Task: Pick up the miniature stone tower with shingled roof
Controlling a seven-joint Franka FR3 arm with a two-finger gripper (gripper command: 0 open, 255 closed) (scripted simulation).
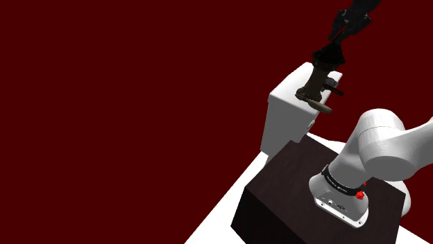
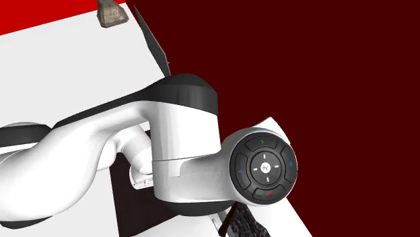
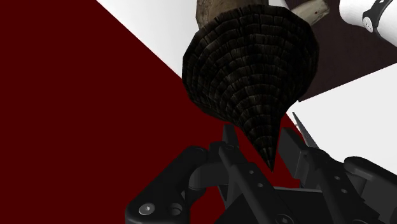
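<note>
Your white arm (image 2: 87, 155) looms close, its round black button pad (image 2: 263, 167) facing you. Behind it stretches a white surface (image 2: 54, 67). A grey-brown stone piece (image 2: 112, 13) sits at its far edge, against a dark red backdrop (image 2: 323, 54).

Arm (image 1: 388, 149): white, reaching up-right | tool (image 1: 334, 47): black, tilted downward | state: open around tower (image 1: 318, 82) roof tip

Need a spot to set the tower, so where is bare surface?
The white block's top is bare on the shoulder view's left of the tower. The dark stand's top is free between that block and the arm's base; right around the base it is crowded.
</note>
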